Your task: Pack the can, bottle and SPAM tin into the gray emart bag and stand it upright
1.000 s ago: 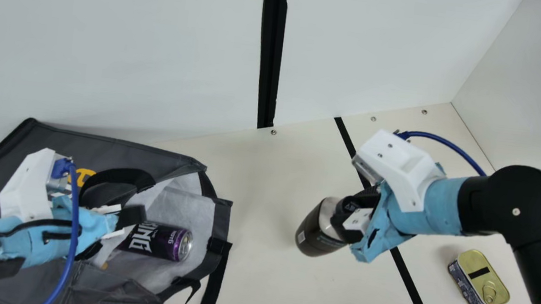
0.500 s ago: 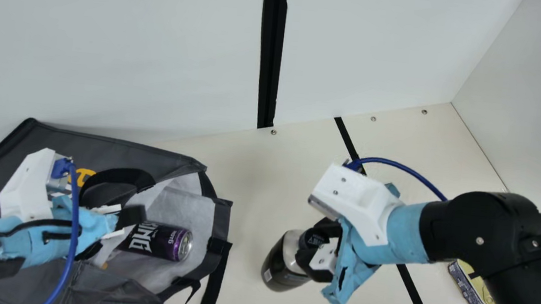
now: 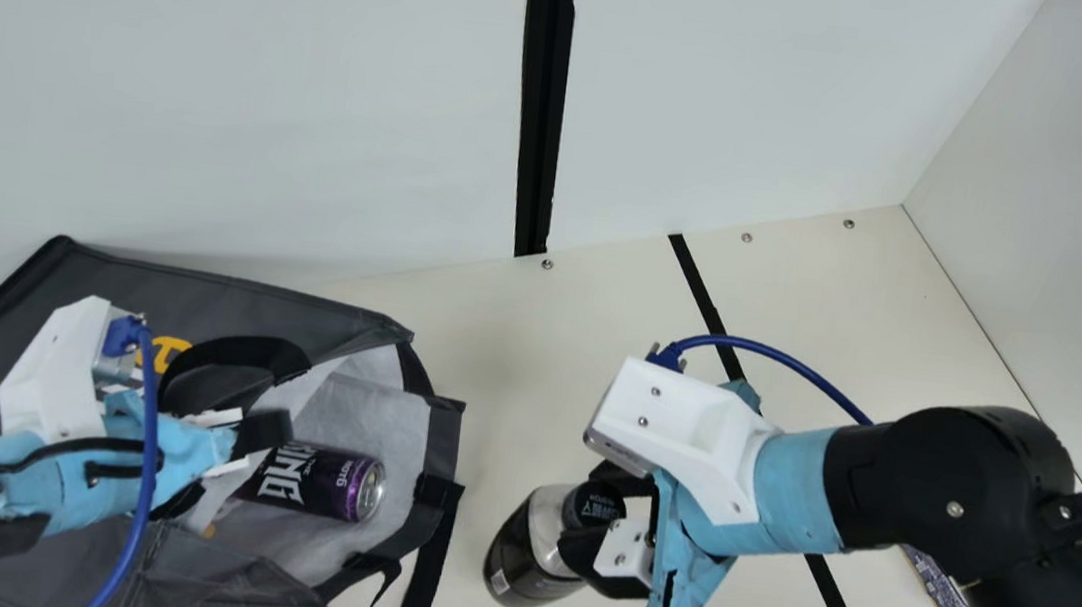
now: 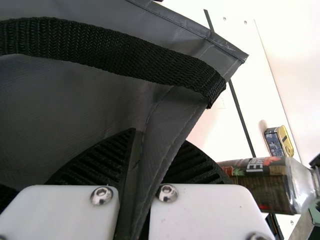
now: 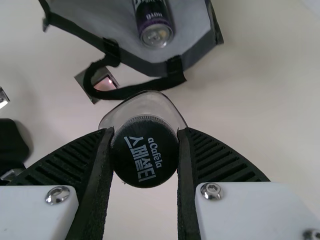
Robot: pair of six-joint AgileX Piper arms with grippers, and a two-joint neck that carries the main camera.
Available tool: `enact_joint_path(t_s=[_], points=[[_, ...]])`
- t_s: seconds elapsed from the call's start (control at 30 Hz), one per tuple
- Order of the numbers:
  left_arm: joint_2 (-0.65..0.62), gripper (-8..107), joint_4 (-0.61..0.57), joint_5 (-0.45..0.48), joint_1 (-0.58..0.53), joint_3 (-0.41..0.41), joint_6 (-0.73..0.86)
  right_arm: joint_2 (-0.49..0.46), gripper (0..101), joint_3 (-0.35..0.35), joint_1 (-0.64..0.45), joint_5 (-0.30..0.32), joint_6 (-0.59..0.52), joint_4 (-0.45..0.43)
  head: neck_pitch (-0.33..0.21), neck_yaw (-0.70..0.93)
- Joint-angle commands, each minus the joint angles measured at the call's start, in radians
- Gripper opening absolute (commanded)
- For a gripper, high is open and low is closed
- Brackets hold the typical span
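Clamping the bottle's [image 3: 523, 553] cap [image 5: 145, 152], the right gripper [image 3: 579, 517] sits cap-wide (the left gripper [image 3: 235, 462], nearly closed, pinches the bag's [image 3: 239, 302] edge [image 4: 172, 145]).

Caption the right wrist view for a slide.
Right pincer grips a bottle by its cap; beyond, a can lies in the bag.

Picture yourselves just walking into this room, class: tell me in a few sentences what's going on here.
A two-armed robot is packing a bag. Its left gripper pinches the edge of the gray bag, which lies on the table with the can inside. Its right gripper holds the bottle by its cap end, outside the bag's mouth. The SPAM tin is still to be packed.
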Motion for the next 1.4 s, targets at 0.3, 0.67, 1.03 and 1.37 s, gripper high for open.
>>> enact_joint_path(t_s=[0.3, 0.67, 1.03, 1.37], points=[[0.000, -8, 0.000, 0.000, 0.000, 0.000, 0.000, -0.017, 0, -0.032, 0.004, 0.001, -0.036, 0.112, -0.023, -0.001], [0.000, -8, 0.000, 0.000, 0.000, 0.000, 0.000, -0.009, 0, -0.066, -0.022, 0.001, -0.064, 0.202, -0.023, -0.001], [0.000, -8, 0.000, 0.000, 0.000, 0.000, 0.000, 0.031, 0, -0.094, -0.051, 0.001, -0.101, 0.266, -0.023, -0.001], [0.000, -8, 0.000, 0.000, 0.000, 0.000, 0.000, 0.075, 0, -0.109, -0.060, 0.001, -0.126, 0.307, -0.023, -0.001]])
